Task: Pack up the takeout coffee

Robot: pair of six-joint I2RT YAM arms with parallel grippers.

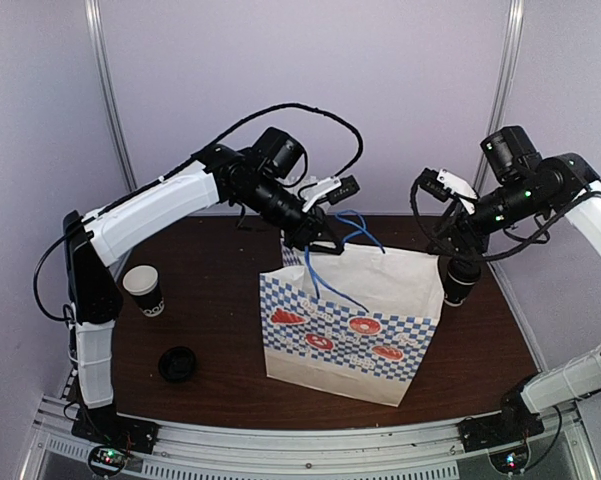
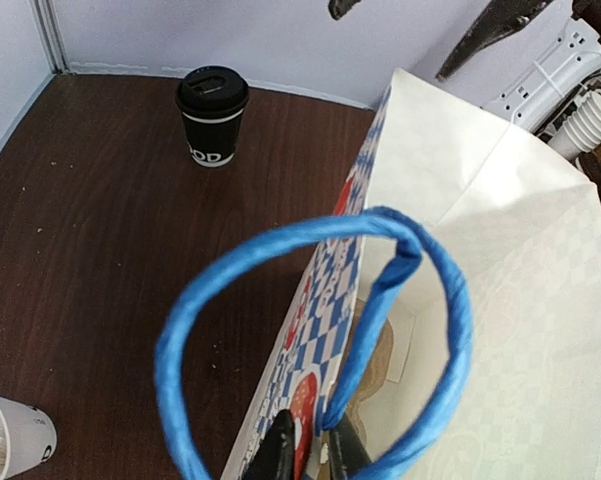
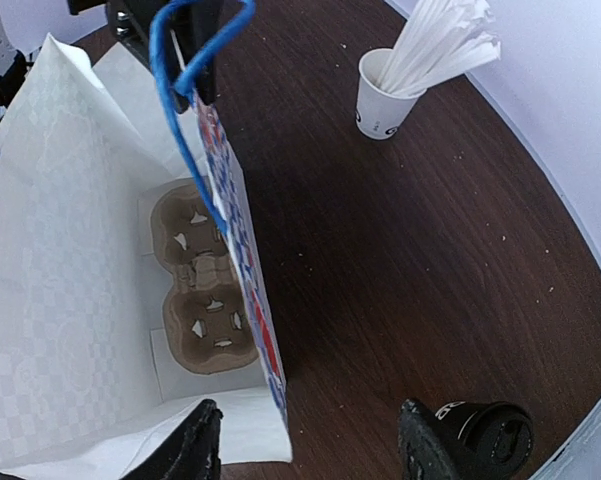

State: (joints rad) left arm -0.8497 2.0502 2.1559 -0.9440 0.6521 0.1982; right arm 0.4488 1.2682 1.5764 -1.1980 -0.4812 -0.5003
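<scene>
The takeout coffee (image 2: 212, 115), a black cup with white lettering and a black lid, stands on the table behind the bag's right end (image 1: 460, 283). In the right wrist view it (image 3: 485, 440) sits just outside my right fingertip (image 3: 420, 450). My right gripper (image 3: 307, 450) hangs open above the bag's right end, with the bag's wall below the gap. The white paper bag (image 1: 350, 320) with blue checks stands open. My left gripper (image 2: 310, 450) is pinched on its rim at the foot of a blue handle (image 2: 380, 300). A brown cardboard cup carrier (image 3: 200, 290) lies in the bag's bottom.
A white cup of white straws (image 3: 385, 95) stands on the table behind the bag (image 2: 10, 440). A round black lid (image 1: 177, 363) lies near the front left. Grey walls close in the table on three sides.
</scene>
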